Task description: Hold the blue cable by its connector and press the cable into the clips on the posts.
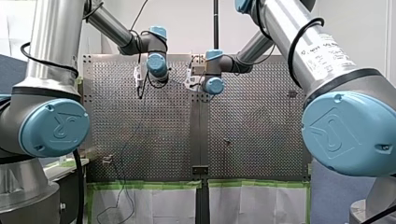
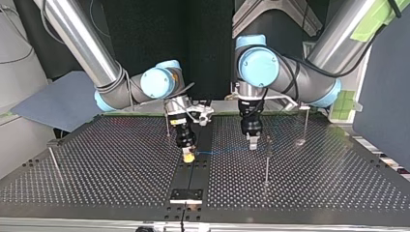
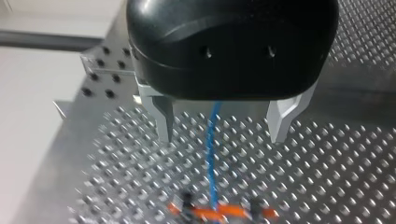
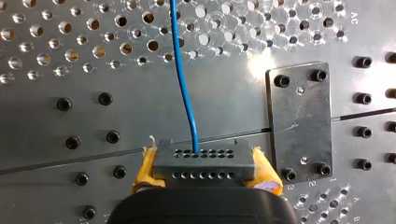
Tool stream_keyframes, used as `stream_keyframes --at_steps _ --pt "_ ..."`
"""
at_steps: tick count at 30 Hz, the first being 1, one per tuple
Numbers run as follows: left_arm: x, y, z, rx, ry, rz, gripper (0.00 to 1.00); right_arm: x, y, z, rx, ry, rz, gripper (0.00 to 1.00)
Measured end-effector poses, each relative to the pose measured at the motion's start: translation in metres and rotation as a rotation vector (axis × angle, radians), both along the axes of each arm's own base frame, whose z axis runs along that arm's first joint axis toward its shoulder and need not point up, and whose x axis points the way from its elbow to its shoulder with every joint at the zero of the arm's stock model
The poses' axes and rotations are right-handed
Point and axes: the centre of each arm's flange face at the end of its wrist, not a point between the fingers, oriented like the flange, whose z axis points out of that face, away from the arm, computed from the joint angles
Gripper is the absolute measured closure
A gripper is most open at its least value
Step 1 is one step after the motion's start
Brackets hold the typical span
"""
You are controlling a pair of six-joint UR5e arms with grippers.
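Right now my right gripper (image 4: pixel 205 171) is clamped on the black connector (image 4: pixel 203 158). Its yellow pads (image 4: pixel 147 170) press the connector's two short ends, and the blue cable (image 4: pixel 184 84) leaves its face and runs ahead over the perforated table (image 4: pixel 224 107). In the top view that gripper hangs low at the centre of the frame, and the cable stretches rightward as a thin line to my left gripper (image 2: pixel 253 141). In the left wrist view, the left gripper's metal fingers (image 3: pixel 163 123) stand apart with the cable running between them; it seems to touch neither.

The main risk, as I judge it, is that the cable is held at one end only. If the left fingers close off-centre or late, the thin line could slip aside and the arm would press nothing toward a clip. The nearest post (image 2: pixel 267 162) stands just right of and below the left gripper in the top view, and it looks slender, so a low or sideways approach could knock or bend it. Its clip is too small to make out, so the cable may ride over it rather than seat. Pulling the two grippers apart too hard could twist the connector in the pads or strain the cable where it enters the connector.
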Motion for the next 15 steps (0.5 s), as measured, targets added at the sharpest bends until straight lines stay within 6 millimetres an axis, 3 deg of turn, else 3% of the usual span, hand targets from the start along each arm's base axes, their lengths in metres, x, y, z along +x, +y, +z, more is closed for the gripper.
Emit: stream_keyframes --at_steps 8,15 --pt "0.023 -0.001 -0.013 -0.001 0.004 0.017 0.0 -0.001 -0.001 0.0 -0.001 -0.001 -0.002 1.0" --pt "0.04 -0.001 0.0 -0.022 -0.029 0.025 0.0 -0.002 -0.002 0.0 -0.001 -0.001 -0.005 1.0"
